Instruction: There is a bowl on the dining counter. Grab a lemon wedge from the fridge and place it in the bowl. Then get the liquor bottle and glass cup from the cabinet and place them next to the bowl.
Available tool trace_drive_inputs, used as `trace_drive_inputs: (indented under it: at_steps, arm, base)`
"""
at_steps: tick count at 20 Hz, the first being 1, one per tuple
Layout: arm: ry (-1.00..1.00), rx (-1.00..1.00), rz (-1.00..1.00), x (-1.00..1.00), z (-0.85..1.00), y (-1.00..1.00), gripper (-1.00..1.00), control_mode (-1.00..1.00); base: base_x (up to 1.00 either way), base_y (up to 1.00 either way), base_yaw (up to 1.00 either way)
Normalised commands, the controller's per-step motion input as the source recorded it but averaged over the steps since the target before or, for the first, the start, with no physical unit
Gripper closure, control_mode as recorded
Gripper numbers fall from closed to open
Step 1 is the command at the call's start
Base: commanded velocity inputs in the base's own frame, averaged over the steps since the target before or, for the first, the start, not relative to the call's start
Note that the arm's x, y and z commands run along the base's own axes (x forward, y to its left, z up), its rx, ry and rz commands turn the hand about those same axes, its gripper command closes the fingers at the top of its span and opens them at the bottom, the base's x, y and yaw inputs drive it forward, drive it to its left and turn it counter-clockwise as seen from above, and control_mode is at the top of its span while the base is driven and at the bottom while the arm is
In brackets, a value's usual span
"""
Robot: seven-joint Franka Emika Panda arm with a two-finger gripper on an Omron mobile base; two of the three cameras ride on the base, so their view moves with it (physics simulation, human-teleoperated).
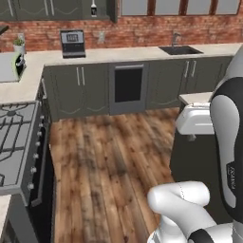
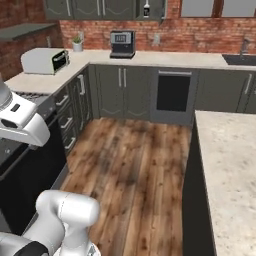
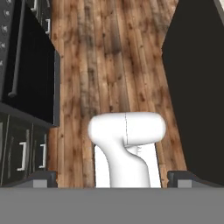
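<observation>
Between the stove run and the dining counter (image 2: 227,165) the base stands on the wooden floor (image 1: 104,156), facing the far wall counter (image 1: 142,53) with its sink (image 1: 180,50) and coffee machine (image 1: 72,43). In the hand view the pincer (image 3: 112,178) points down at the floorboards with its two dark tips spread wide and nothing between them. The stretch of dining counter that shows carries no bowl, and neither the fridge nor a lemon wedge is anywhere in these views, so I judge the task to be at its very first step: travelling to the fridge. High on the wall a small dark bottle-like shape (image 2: 146,10) sits among the upper cabinets (image 2: 100,7); it is too small to name. The next move calls for driving or turning until the fridge comes into sight, then reaching for its door handle.
</observation>
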Motion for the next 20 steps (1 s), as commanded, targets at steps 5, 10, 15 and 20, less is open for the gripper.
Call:
trace_drive_inputs:
  at_steps: [5, 10, 15, 20]
  arm:
    - [0.00, 0.00, 0.00, 0.00, 0.00, 0.00, -1.00, 1.00]
    - [0.00, 0.00, 0.00, 0.00, 0.00, 0.00, -1.00, 1.00]
    - [0.00, 0.00, 0.00, 0.00, 0.00, 0.00, -1.00, 1.00]
    - [0.00, 0.00, 0.00, 0.00, 0.00, 0.00, -1.00, 1.00]
  base:
    - [1.00, 0.07, -0.01]
    - [1.00, 0.05, 0.00]
    - [1.00, 0.00, 0.00]
    - [1.00, 0.00, 0.00]
